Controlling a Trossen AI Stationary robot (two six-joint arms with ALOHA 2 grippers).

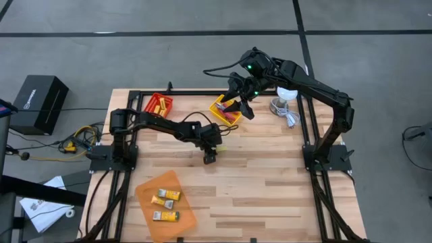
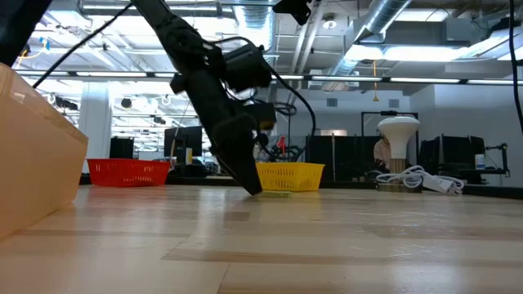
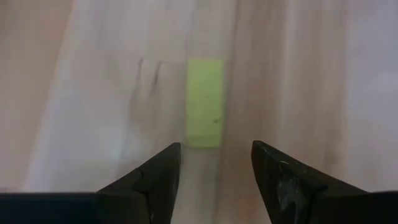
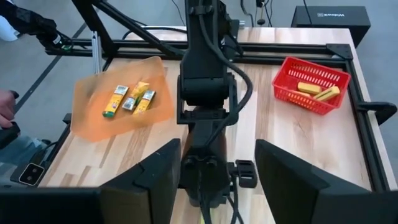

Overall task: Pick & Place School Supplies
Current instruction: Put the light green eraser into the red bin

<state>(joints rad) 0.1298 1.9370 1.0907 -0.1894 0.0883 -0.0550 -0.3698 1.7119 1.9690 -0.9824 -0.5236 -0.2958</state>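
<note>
The pale green block (image 3: 204, 102) lies flat on the bare wood just in front of the yellow tray (image 1: 226, 109), and your left gripper (image 3: 214, 167) hangs over it with fingers spread, nothing held, so you seem about to pick: lower squarely astride the block, then close. Your right gripper (image 4: 216, 168), also spread and empty, waits above the yellow tray. What the block is stays unclear, and the overhead view mostly hides it.

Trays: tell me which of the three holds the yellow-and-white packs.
The orange tray, at the table's near edge on the left arm's side, flat and shallow. Three packs lie on it. The red basket and yellow basket stand along the far edge.
</note>
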